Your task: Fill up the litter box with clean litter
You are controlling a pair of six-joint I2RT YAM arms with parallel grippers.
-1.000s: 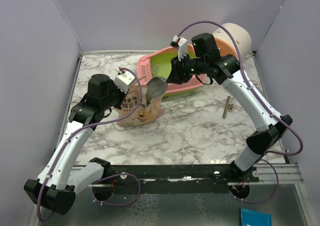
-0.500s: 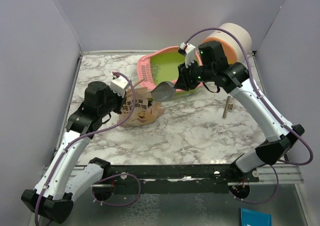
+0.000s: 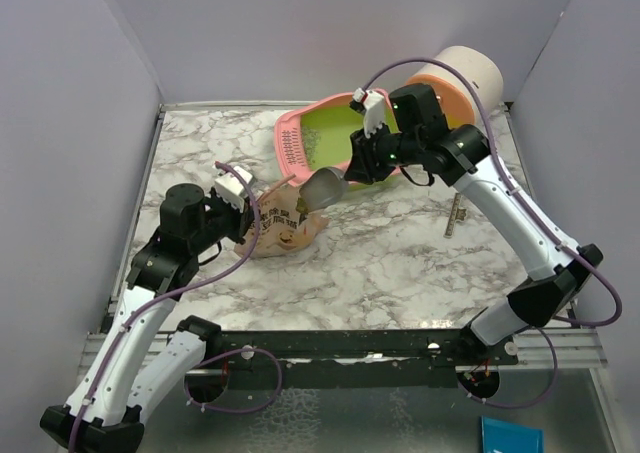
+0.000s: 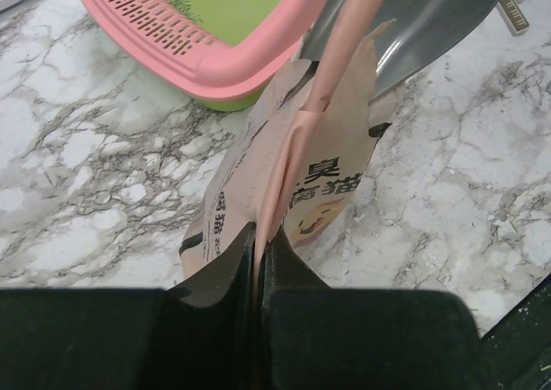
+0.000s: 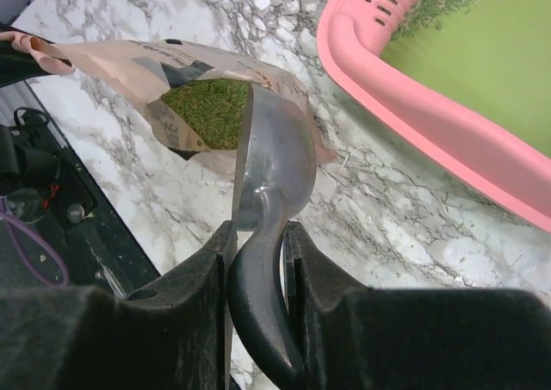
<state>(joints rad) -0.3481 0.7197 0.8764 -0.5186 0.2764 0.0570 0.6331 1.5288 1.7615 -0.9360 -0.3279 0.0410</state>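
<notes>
Right jaws pinch the scoop [image 5: 275, 157], its bowl at the pouch [image 5: 120, 63] mouth that the left jaws pinch open; litter box [image 5: 405, 114] lies upper right.

- The litter box [image 3: 290, 141] sits at the back of the counter [image 3: 400, 258].
- The pouch [image 3: 283, 225] lies just before it, leftward.
- My scoop [image 3: 322, 188] is between them.

Left gripper [image 4: 259, 235] dragged the pouch [image 3: 285, 228] back from the litter box [image 3: 300, 145]; the scoop [image 3: 322, 187] dipped slightly lower before it.
</notes>
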